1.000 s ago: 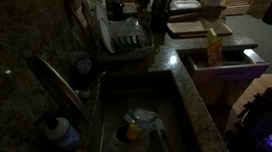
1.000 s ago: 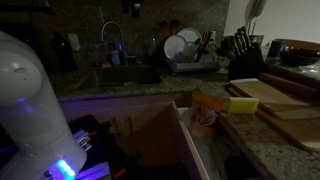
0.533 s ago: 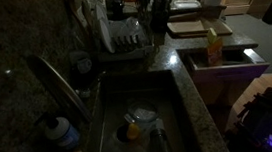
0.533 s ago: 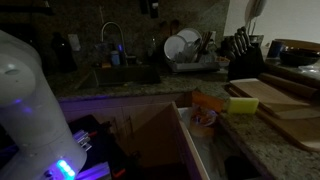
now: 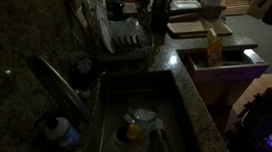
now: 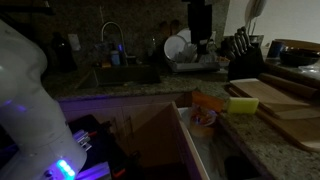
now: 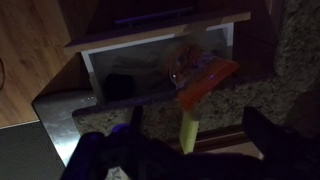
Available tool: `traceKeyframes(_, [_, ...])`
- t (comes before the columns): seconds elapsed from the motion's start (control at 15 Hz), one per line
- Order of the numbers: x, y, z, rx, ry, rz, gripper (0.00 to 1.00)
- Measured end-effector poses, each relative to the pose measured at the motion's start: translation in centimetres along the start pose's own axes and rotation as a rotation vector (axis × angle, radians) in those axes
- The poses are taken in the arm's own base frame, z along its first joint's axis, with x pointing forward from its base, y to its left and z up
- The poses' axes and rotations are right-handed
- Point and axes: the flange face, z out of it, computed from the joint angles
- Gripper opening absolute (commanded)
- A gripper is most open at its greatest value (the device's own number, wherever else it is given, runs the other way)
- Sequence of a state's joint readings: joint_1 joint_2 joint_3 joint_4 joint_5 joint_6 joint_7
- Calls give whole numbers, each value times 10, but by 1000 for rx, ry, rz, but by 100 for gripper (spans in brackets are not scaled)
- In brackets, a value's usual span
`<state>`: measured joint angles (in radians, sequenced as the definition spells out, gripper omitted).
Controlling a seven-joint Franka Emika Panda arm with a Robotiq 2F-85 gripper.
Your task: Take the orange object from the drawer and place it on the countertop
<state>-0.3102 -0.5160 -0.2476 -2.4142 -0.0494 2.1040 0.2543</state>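
Exterior view, sink end: the orange object stands in the open drawer, against the desk edge. Too dim to pick out my arm.

Exterior view, drawer end: my arm has slid from in front of the sink to in front of the dish rack, nearer the drawer. The orange object is unmoved.

Wrist view: my jaws are spread with nothing between them, and the orange object lies below, ahead. Judgement: approach only; descent and grasp are still to do.
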Motion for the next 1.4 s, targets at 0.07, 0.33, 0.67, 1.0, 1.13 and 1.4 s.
traceKeyframes(0.07, [0,-2,1,-2,-2,-3,100])
traceKeyframes(0.33, [0,-2,-5,-2,18,7,100])
traceKeyframes(0.67, [41,0,69,-26,111,277,100])
traceKeyframes(1.0, [44,-30,130,33,194,380,100])
traceKeyframes(1.13, [38,-47,136,83,202,407,100])
traceKeyframes(1.4, [36,-55,140,92,189,436,100])
